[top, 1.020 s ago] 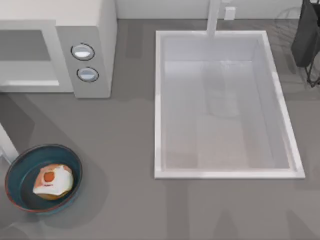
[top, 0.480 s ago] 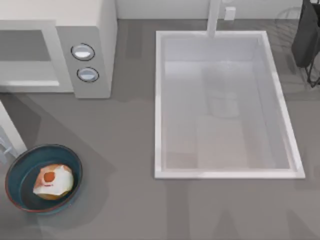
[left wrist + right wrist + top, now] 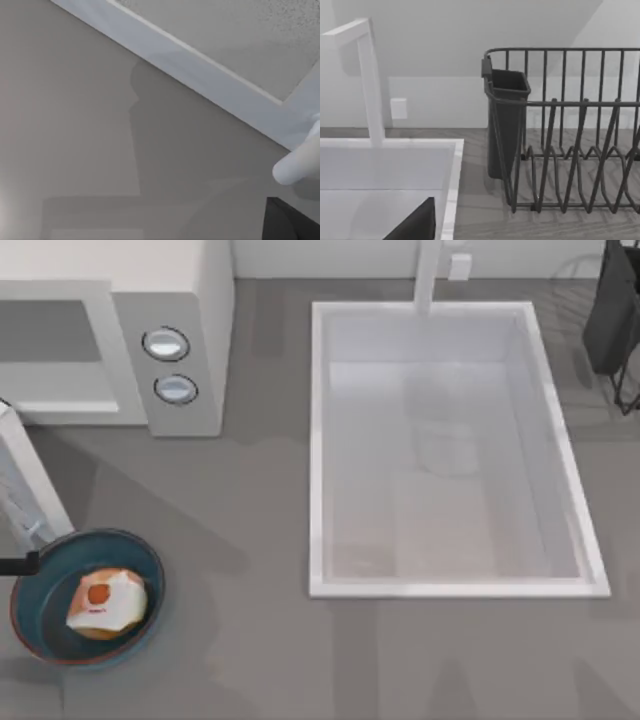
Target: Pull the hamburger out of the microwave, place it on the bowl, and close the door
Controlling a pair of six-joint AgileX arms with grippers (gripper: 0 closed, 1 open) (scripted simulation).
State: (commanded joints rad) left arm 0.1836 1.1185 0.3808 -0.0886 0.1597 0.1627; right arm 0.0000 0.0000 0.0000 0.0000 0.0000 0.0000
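Observation:
The hamburger (image 3: 105,602) lies inside the blue bowl (image 3: 40,625) at the table's front left. The microwave (image 3: 175,300) stands at the back left, its cavity open and its two knobs facing the front. Its white door (image 3: 25,480) stands partly swung, running from the cavity's left side down toward the bowl. A dark piece of my left arm (image 3: 14,565) pokes in at the left edge, just beside the door's lower end and the bowl's rim. In the left wrist view the door's white frame (image 3: 215,80) and a white bar (image 3: 296,165) sit close by. My right arm (image 3: 612,310) is out of the top view.
A large white sink (image 3: 318,450) with a faucet (image 3: 428,275) takes up the middle and right of the table. A dark dish rack (image 3: 570,145) with a cutlery cup (image 3: 506,120) stands at the back right, ahead of my right arm.
The door has swung further into view from the left edge, toward the microwave. A dark piece of my left arm has appeared beside the bowl. Hamburger and bowl have not moved.

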